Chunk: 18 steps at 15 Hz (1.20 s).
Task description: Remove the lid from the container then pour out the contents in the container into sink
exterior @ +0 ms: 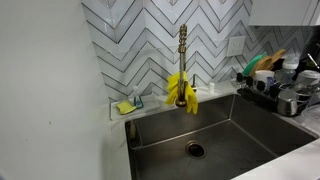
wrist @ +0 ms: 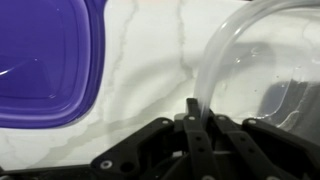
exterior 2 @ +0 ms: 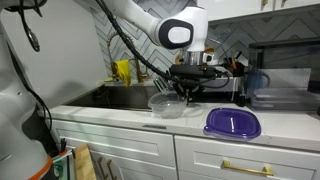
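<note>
**Lid off; grasp taken for the pour.** The purple lid (exterior 2: 232, 123) lies flat on the marble worktop (exterior 2: 290, 128), well clear of the clear container (exterior 2: 167, 105). The container stands upright between the lid and the sink (exterior 2: 115, 97). In the wrist view the hand (wrist: 193, 112) is pinched nearly shut on the near rim of the container (wrist: 250, 60). As far as can be judged, the thin wall is caught between its fingers. The lid (wrist: 45, 55) shows off to one side. What the container holds cannot be made out. The basin of the sink (exterior: 240, 125) is deep, with a round drain (exterior: 195, 149) in its floor. The step in hand is judged to be the second, the pour. The next move calls for a lift without slip at the rim, a carry over the basin, and then a tilt toward the drain. A one-sided rim grip may let the container swing.
</note>
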Motion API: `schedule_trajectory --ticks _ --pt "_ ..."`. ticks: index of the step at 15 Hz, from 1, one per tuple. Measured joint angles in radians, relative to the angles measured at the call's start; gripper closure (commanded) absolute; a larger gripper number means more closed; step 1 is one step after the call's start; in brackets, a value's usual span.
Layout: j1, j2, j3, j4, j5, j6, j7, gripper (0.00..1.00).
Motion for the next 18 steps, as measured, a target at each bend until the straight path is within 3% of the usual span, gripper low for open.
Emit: schedule_trajectory --ticks 8,17,18 --pt "0.078 -0.167 0.026 -0.016 -0.129 -0.09 0.001 0.99" --pt "0.235 -0.3 0.101 -0.049 -0.093 -0.085 -0.006 0.99" --pt "0.25 -0.301 0.108 -0.051 -0.082 -0.082 -0.006 0.95"
